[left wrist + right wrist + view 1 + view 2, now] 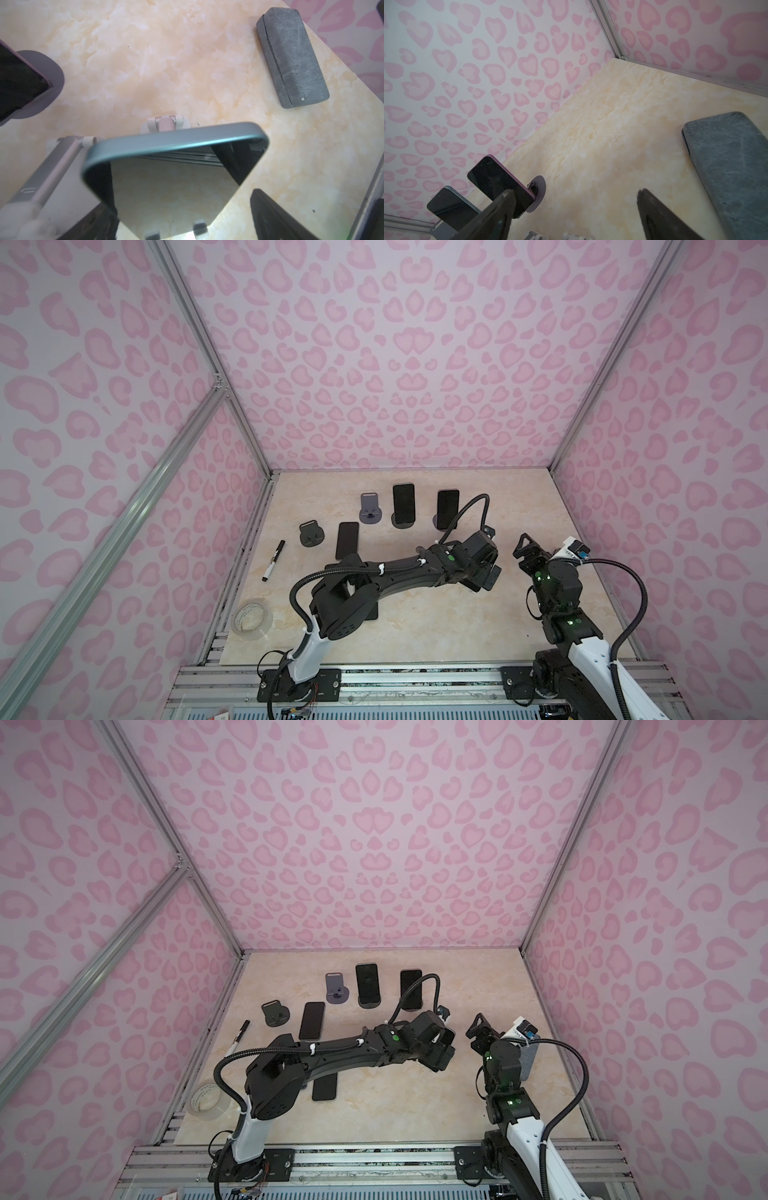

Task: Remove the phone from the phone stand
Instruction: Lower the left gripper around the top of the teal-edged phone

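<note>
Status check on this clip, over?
Left gripper open, straddling teal phone. Right gripper open, empty. Phone seated on stand. Grey case well aside.

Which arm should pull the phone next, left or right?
Left, probably. The left hand is open right at the teal phone on its stand; the right hand hangs open, touching nothing.

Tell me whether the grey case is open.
No, the grey case lies with its lid closed along the seam.

Five phones: back phone (403, 502), purple-edged phone (448, 508), flat phone (347, 540), half-hidden phone (324, 1088), teal phone (176, 143). Two empty stands: grey stand (370, 508), black stand (311, 534). One marker (273, 561), one tape roll (249, 632), one grey case (291, 56).
</note>
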`<state>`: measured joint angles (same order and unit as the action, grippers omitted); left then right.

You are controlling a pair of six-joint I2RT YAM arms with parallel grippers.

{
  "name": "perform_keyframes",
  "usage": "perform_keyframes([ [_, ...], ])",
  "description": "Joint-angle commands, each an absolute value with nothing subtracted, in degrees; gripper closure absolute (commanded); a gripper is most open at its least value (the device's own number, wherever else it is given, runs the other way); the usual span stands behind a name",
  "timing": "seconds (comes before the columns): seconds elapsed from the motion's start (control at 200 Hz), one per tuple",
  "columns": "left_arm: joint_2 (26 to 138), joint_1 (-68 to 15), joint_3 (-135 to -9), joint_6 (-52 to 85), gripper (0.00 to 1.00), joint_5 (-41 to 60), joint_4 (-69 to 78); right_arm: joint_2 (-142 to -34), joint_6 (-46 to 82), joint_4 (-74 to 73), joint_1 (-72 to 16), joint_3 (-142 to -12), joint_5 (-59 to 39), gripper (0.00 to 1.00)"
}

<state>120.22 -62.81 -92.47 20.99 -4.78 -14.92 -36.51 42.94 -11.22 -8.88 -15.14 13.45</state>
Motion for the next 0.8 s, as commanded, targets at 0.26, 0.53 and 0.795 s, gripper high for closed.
perform_keyframes([
  [0.26,122.3,-62.6,-94.6,20.3,0.02,-5.5,-14.7,-36.8,43.2,-12.6,-8.9,-14.7,13.0,0.06],
  [0.53,123.2,-62.2,-94.8,20.1,0.03,-5.8,-15.1,-36.7,43.3,-12.6,-8.9,-14.6,12.9,0.06],
  [0.795,123.6,-62.1,-95.5,20.3,0.15,-4.8,-16.1,-37.2,43.3,-12.8,-8.9,-14.6,13.0,0.06],
])
